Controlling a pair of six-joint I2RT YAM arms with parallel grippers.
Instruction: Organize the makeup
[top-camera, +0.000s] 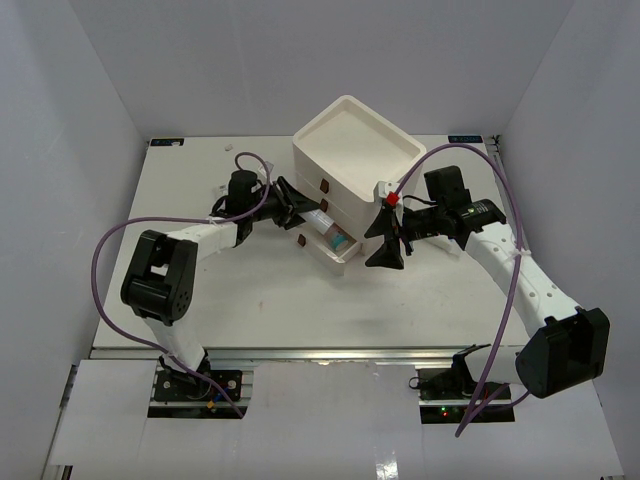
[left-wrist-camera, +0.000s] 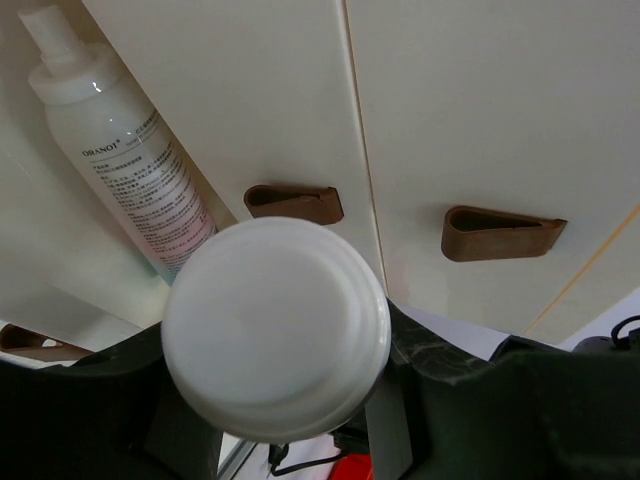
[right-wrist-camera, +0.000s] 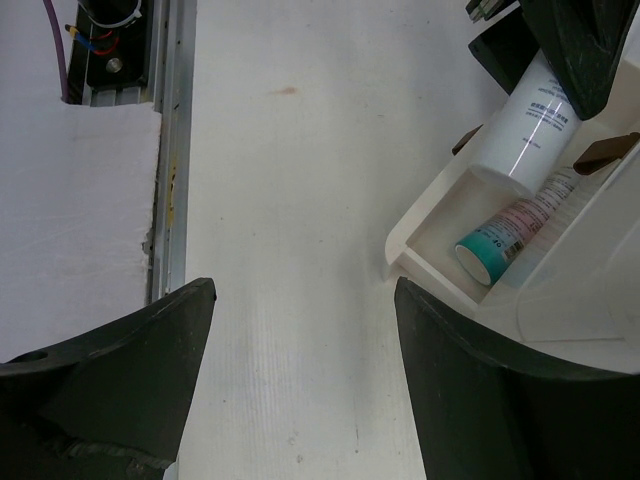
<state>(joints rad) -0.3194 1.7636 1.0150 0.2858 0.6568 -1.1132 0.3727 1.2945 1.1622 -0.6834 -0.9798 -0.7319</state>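
Clenches the left claw (left-wrist-camera: 275, 345) on the small white bottle (right-wrist-camera: 522, 125), pinching its smooth plastic sides between two dark fingers (left-wrist-camera: 80, 410). Holds it tilted over the open bottom drawer (right-wrist-camera: 410, 250) of a cream drawer box (top-camera: 355, 150), close above the white tube (right-wrist-camera: 530, 215) lying inside (cannot tell contact between the two). Spreads the right claw (right-wrist-camera: 300, 400) wide, gripping nothing, with matte black fingers (right-wrist-camera: 110, 370) well apart above the bare table (right-wrist-camera: 290, 200), just beside the drawer's front corner.

Shows, through the left wrist, a round stepped end of the bottle, glossy and plain, filling the middle. Shows behind it flat cream drawer fronts with two curved dark brown handles (left-wrist-camera: 503, 232), and fine printed text along the tube, fading to pink. Hides the tube's teal cap (right-wrist-camera: 483, 250) there, behind the bottle; reveals it best through the right wrist, round and flat-ended, pointing at the drawer's front wall. Gives, from the top, both arms (top-camera: 525, 285) reaching at the box from either side, with purple cables (top-camera: 455, 146) looping off them, and the shallow tray-like top of the box. Leaves bottle and tube small and hard to make out there.
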